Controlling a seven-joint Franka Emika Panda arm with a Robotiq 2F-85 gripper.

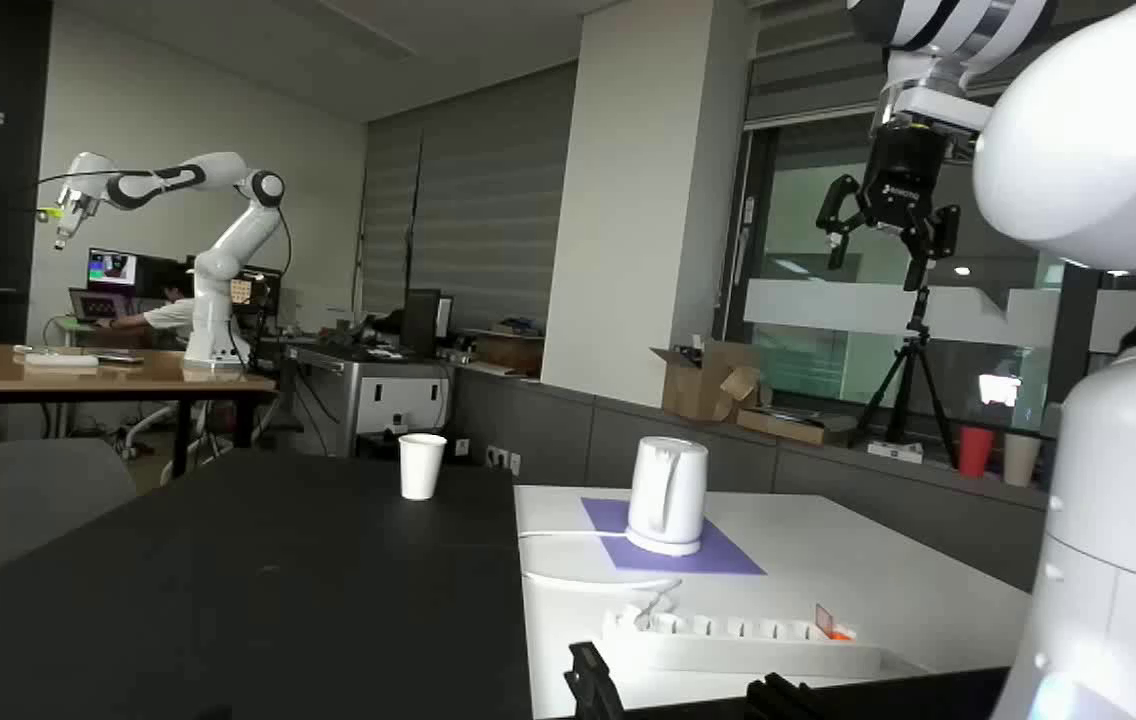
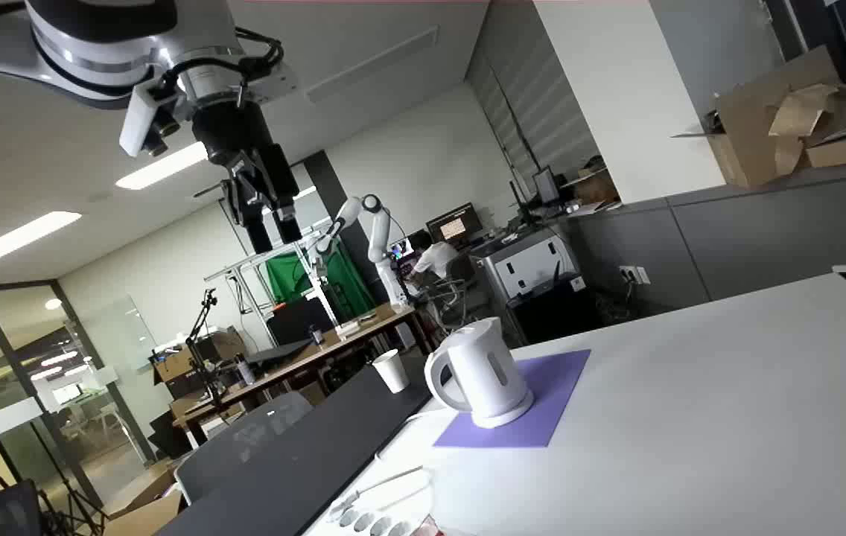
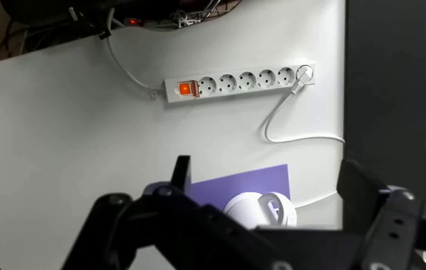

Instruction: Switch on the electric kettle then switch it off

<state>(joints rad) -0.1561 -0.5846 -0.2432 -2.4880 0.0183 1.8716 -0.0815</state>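
Gripper (image 1: 875,268) high up, well above the tables — spread wide, grip released. Electric kettle (image 1: 670,495) stands upright on its base, on a purple sheet (image 2: 553,381) lying on the white table (image 2: 691,432). Its handle (image 2: 433,376) points to the side of the adjoining dark table (image 1: 278,580). White cord (image 1: 573,532) runs from the base toward the dark table's edge. Paper cup (image 1: 420,468) upright on the dark table, apart from the kettle. Power strip (image 3: 237,83) on the white table, apart from the purple sheet: plug (image 3: 304,76) seated in the end socket, switch (image 3: 185,89) at the opposite end glowing orange. Kettle on or off — cannot tell.
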